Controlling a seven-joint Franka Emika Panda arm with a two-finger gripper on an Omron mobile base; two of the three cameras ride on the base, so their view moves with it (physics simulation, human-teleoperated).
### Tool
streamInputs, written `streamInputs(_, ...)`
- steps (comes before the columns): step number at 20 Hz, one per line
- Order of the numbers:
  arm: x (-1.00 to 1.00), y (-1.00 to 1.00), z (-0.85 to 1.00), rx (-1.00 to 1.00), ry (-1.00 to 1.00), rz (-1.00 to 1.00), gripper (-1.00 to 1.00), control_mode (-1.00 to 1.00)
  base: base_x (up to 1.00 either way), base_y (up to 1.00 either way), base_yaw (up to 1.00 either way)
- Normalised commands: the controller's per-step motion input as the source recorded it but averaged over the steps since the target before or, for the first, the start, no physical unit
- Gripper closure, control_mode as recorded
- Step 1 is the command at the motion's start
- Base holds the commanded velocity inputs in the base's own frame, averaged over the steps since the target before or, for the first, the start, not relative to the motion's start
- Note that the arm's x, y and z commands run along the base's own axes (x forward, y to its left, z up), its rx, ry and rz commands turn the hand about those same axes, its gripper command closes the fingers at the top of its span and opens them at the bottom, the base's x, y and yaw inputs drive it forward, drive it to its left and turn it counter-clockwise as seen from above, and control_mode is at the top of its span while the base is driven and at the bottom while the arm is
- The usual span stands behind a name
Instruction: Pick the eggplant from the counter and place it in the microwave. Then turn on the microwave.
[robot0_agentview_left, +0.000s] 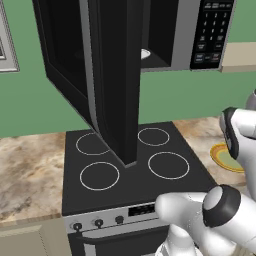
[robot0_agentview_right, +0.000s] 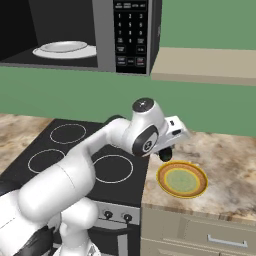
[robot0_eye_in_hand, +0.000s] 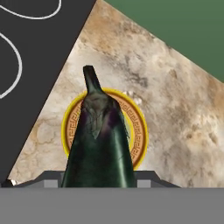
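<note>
Jaws clamped on the glossy, tapered dark eggplant (robot0_eye_in_hand: 99, 140) above the round yellow-rimmed plate (robot0_eye_in_hand: 139, 135).

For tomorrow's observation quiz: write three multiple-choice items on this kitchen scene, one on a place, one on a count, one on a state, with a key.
1. Where is the eggplant?
A. in the gripper, above the yellow plate
B. on the stove
C. inside the microwave

2. How many rings are on the stove?
A. two
B. four
C. six

3. The microwave door is:
A. shut
B. missing
C. open

Key: 1 A, the hand view shows it close up over the plate. 2 B, four white rings are drawn on the black top. 3 C, the door swings out and a white dish shows inside.
</note>
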Motion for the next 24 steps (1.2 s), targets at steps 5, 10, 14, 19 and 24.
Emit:
streamInputs(5,-0.20,0.32,0.41,0.00,0.01,0.00,1.00,-1.00,0.00,0.00,0.00)
streamInputs(10,-0.20,0.33,0.38,0.00,0.03,0.00,1.00,-1.00,0.00,0.00,0.00)
streamInputs(14,-0.20,0.34,0.37,0.00,0.04,-0.02,1.00,-1.00,0.00,0.00,0.00)
streamInputs(19,-0.21,0.35,0.36,0.00,0.02,-0.06,1.00,-1.00,0.00,0.00,0.00)
streamInputs(24,-0.21,0.35,0.34,0.01,0.04,-0.16,1.00,-1.00,0.00,0.00,0.00)
